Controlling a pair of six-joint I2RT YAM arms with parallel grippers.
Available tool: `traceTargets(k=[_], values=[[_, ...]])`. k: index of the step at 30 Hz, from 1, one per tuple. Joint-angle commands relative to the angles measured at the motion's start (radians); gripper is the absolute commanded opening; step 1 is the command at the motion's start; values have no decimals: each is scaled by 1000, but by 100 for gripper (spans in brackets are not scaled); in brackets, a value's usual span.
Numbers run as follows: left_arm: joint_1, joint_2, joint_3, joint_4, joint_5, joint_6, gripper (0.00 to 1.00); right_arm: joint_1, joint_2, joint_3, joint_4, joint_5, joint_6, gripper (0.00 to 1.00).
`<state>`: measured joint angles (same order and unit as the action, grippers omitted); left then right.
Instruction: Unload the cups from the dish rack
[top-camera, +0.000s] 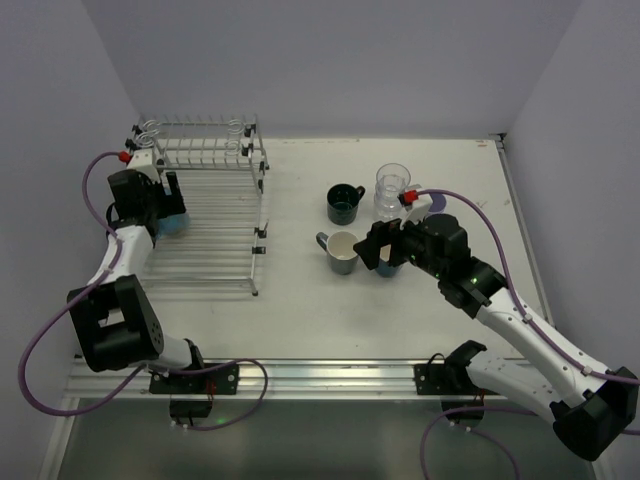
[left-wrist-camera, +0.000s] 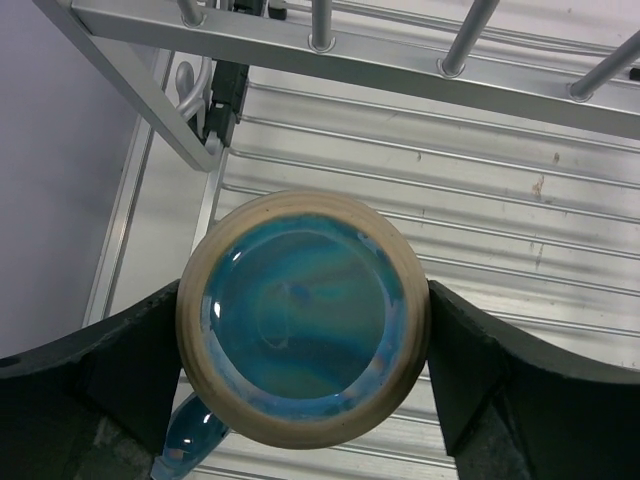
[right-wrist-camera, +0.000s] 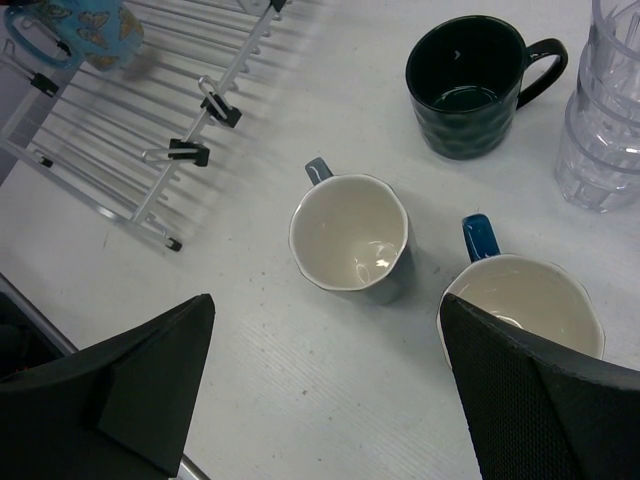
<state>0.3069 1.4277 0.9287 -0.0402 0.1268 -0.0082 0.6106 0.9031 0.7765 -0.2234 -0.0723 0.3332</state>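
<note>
A light blue cup (left-wrist-camera: 300, 315) stands upside down on the lower wires of the dish rack (left-wrist-camera: 480, 200), its handle toward the near left. My left gripper (left-wrist-camera: 305, 330) is shut on it, one finger against each side. In the top view this happens at the rack's left side (top-camera: 172, 224). My right gripper (right-wrist-camera: 325, 330) hangs open over two cups, holding nothing. Below it stand a grey cup (right-wrist-camera: 350, 235) and a blue-handled cup (right-wrist-camera: 525, 300), which its right finger partly covers. A dark green cup (right-wrist-camera: 465, 85) and stacked clear tumblers (right-wrist-camera: 605, 120) stand further back.
The silver wire dish rack (top-camera: 205, 215) fills the table's left part, and its upper tier bars (left-wrist-camera: 400, 50) run just above the held cup. The unloaded cups cluster mid-table around the grey cup (top-camera: 342, 251). White walls close the back and sides.
</note>
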Motion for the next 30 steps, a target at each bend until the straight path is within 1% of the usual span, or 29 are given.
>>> traceTargets(k=[1,3,4,6,7,8,9,10,14,17,18,21,26,29,30], values=[[-6,-24,-30,74,25,-33,82,5,-12,-13,39,-15,6,97],[-6,-42,-37,83,16,-52,71,5,-15,-14,42,-18,6,97],[-8,-67,-40,82,16,-58,59,5,-16,-16,42,-20,6,97],[-9,-96,-47,85,7,-79,46,5,-18,-16,42,-21,7,97],[-15,-124,-51,88,10,-88,38,5,-24,-17,42,-23,9,98],[-20,-139,-53,89,29,-110,35,3,-32,-20,51,-24,9,98],[-34,-153,-54,89,42,-121,29,5,-42,-26,62,-23,13,98],[-46,-180,-53,91,51,-139,26,5,-76,-45,77,-9,16,98],[-101,-259,-63,88,60,-194,18,5,-183,-108,171,51,36,99],[-138,-324,-111,85,77,-243,12,5,-225,-134,200,51,49,99],[-147,-325,-120,79,76,-249,12,5,-227,-134,205,48,50,99],[-166,-380,-161,69,80,-300,8,5,-224,-146,223,8,66,99],[-184,-476,-172,69,123,-363,5,5,-207,-132,257,-64,98,99],[-187,-512,-157,71,164,-400,3,8,-201,-131,294,-104,153,99],[-187,-519,-148,71,178,-407,3,11,-199,-137,314,-115,200,99]])
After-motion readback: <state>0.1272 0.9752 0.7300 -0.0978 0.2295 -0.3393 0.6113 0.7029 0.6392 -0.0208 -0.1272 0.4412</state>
